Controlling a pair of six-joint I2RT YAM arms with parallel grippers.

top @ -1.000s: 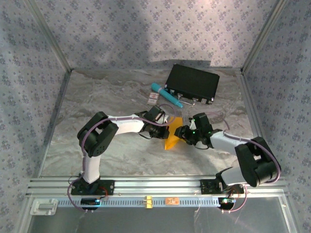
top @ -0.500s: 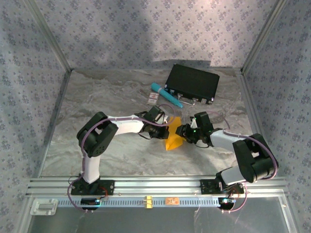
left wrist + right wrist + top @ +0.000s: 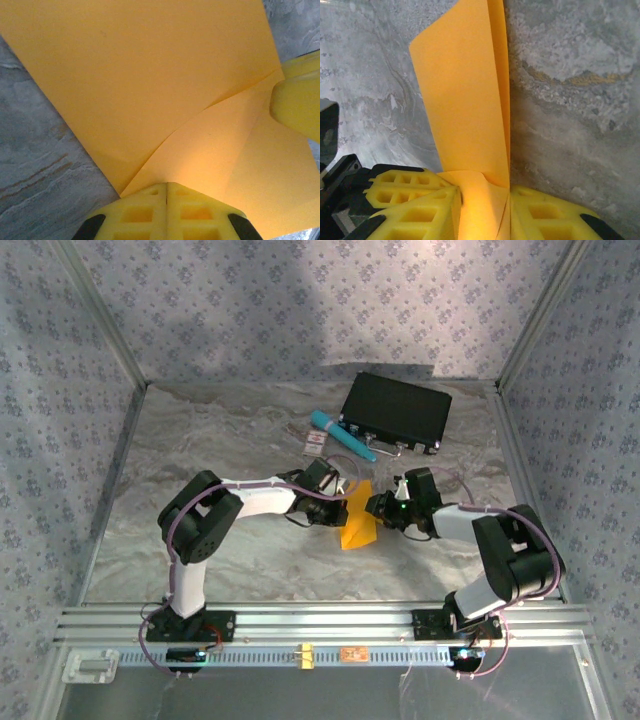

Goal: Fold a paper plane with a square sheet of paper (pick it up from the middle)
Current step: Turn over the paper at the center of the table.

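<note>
Top external shows you the creased sheet of paper [image 3: 357,525] at mid-tabletop [image 3: 220,435], your left hand [image 3: 338,506] pinched shut on its 9 o'clock edge, your right hand [image 3: 377,508] still part-open around its 3 o'clock edge.

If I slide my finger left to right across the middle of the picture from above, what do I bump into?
left gripper → orange paper → right gripper
</note>
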